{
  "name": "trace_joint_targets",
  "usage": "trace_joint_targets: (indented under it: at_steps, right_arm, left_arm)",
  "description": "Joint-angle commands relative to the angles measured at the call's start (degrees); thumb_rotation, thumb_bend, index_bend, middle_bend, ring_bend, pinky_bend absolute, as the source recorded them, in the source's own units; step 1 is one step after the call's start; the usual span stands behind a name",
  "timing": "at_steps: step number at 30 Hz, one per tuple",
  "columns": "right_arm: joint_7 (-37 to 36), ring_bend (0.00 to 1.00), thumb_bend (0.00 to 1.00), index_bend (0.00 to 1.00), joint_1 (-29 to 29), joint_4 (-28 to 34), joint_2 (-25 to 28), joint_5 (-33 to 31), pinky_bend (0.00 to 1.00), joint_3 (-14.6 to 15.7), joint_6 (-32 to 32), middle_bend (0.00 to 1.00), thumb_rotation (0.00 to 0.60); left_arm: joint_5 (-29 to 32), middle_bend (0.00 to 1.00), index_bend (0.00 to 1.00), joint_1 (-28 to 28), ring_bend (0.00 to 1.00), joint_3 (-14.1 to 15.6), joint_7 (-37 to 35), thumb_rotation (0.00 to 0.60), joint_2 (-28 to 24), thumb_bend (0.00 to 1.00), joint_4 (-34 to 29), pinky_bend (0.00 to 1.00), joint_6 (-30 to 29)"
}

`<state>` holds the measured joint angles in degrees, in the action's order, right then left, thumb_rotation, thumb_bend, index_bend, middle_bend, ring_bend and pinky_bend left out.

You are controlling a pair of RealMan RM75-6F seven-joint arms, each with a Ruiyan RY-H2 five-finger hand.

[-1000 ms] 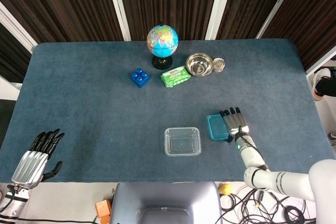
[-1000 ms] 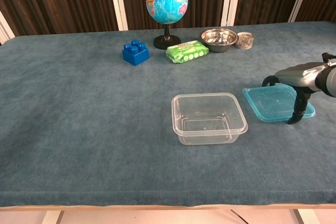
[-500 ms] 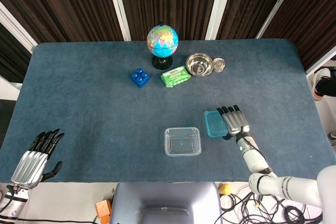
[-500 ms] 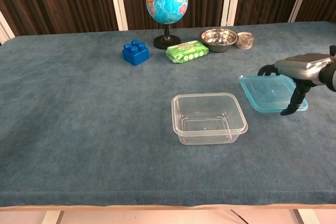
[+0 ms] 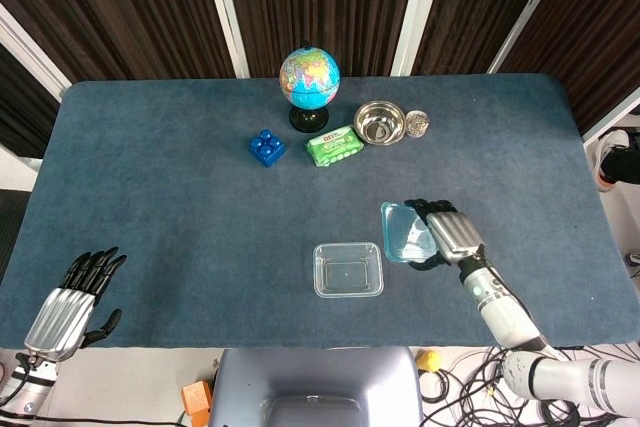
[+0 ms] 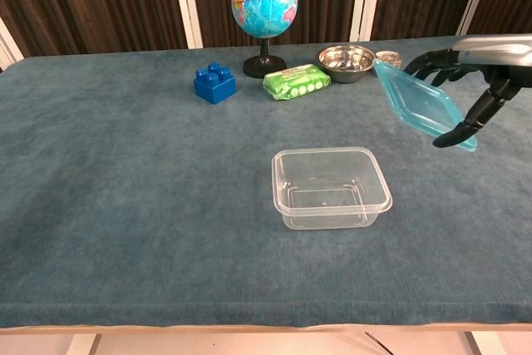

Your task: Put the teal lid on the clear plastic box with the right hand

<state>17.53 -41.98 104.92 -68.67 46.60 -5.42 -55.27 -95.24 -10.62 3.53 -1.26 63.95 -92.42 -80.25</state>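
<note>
My right hand (image 5: pixel 447 234) (image 6: pixel 474 72) holds the teal lid (image 5: pixel 403 232) (image 6: pixel 418 104) in the air, tilted, to the right of the clear plastic box (image 5: pixel 348 269) (image 6: pixel 330 184). The lid's left edge is raised and its right edge dips under my thumb. The box stands open and empty on the blue table (image 5: pixel 180 197), near the front middle. My left hand (image 5: pixel 72 304) hovers over the table's front left corner, fingers apart, holding nothing; the chest view does not show it.
Along the back stand a globe (image 5: pixel 309 83) (image 6: pixel 264 2), a blue brick (image 5: pixel 266 147) (image 6: pixel 214 83), a green packet (image 5: pixel 334 145) (image 6: pixel 297 82), a steel bowl (image 5: pixel 379 122) (image 6: pixel 346 61) and a small jar (image 5: pixel 417 123) (image 6: pixel 387 62).
My right hand has lifted the teal lid off the table, tilted it, and carried it up and slightly left toward the box. The left hand has stayed put.
</note>
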Motion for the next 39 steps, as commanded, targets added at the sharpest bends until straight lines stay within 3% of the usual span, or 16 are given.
trace_joint_targets:
  at_steps: [1,10,16,39]
  right_arm:
    - [-1.8,0.21,0.07,0.78,0.9,3.9,-0.3,-0.2,0.11,-1.2,-0.1,0.46,0.600]
    - [8.0,0.21,0.07,0.76,-1.0,7.8,-8.1,-5.1,0.06,-0.1,-6.8,0.46,0.600]
    - [11.9,0.21,0.07,0.76,-2.8,10.2,-10.3,-10.4,0.06,-1.0,-8.6,0.46,0.600]
    - [17.5,0.21,0.07,0.76,-6.2,8.7,-16.9,-18.1,0.03,-3.9,-13.6,0.46,0.600]
  left_arm:
    - [-0.2,0.00,0.00,-0.1,0.00,0.1,0.0,0.600,0.0,0.38,-0.1,0.00,0.0]
    - [-0.3,0.00,0.00,-0.1,0.00,0.1,-0.5,0.600,-0.1,0.38,0.3,0.00,0.0]
    - [-0.5,0.00,0.00,0.0,0.00,0.2,-1.3,0.600,-0.4,0.38,0.4,0.00,-0.5]
    - [-1.1,0.00,0.00,-0.1,0.00,0.6,-1.7,0.600,-0.6,0.38,0.6,0.00,-0.4]
